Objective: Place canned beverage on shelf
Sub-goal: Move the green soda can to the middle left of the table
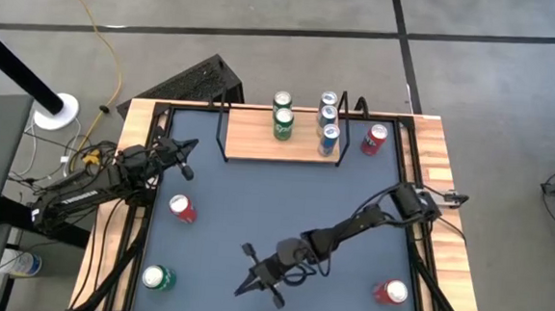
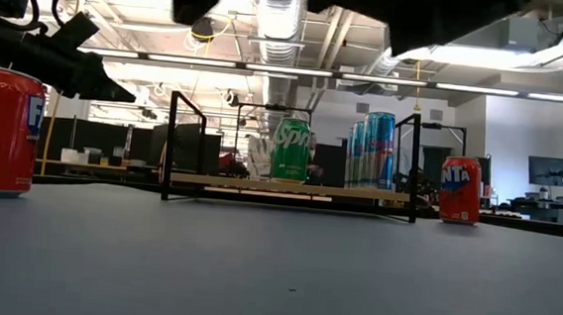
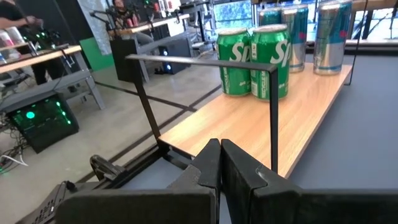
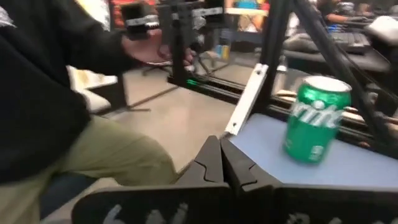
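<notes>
yellow cable point(image 1: 111, 44) on floor | person point(image 4: 56, 118) beside table

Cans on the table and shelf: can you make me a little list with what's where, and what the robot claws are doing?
shelf: light wood board at the far side of the table
on shelf: two green cans, three blue-silver cans
beside shelf: red can, on the table
loose on table: red can, green can, red can
left claw: shut, empty, near the shelf's left end
right claw: shut, empty, over the table's near side
</notes>
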Action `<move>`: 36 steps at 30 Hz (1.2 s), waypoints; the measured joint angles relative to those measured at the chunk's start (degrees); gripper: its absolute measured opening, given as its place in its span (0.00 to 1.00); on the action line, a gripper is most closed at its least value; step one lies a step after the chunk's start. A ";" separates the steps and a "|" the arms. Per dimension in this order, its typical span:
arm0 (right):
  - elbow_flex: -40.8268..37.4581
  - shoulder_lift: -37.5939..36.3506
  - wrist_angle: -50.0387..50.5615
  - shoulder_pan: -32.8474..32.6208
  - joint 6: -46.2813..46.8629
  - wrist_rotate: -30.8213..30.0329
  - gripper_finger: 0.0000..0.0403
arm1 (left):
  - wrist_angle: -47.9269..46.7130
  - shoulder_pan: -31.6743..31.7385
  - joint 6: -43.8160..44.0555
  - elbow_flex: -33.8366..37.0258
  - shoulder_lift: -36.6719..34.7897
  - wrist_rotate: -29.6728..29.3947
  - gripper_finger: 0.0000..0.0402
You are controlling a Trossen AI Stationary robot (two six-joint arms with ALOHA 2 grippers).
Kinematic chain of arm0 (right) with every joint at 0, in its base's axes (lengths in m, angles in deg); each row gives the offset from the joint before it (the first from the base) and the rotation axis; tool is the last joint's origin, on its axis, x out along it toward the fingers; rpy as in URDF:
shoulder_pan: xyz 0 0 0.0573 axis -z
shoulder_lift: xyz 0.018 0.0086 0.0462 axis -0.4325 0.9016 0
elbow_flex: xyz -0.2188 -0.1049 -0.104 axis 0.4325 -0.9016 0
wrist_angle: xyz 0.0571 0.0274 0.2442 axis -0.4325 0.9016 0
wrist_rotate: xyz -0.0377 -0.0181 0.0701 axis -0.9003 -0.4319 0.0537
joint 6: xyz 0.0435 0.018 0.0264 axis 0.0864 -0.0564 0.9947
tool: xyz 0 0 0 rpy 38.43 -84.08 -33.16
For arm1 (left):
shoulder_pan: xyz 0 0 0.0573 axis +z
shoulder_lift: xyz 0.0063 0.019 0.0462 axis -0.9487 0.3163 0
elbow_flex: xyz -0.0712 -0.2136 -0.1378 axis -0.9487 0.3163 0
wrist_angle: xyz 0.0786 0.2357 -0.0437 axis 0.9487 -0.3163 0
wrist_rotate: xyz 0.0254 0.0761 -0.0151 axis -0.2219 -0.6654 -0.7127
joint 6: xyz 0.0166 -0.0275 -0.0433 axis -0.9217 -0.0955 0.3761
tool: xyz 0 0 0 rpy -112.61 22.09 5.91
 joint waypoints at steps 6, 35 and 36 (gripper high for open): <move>0.05 -0.04 0.47 0.88 1.07 2.38 0.00 | 1.28 -0.07 11.23 0.11 0.07 4.44 0.00; 0.05 -0.08 0.95 0.99 2.69 2.78 0.00 | -11.99 -4.06 39.78 -21.59 8.65 34.39 0.00; 0.05 -0.08 0.94 0.99 2.69 2.78 0.00 | -14.48 -5.46 39.84 -23.52 9.99 35.60 0.00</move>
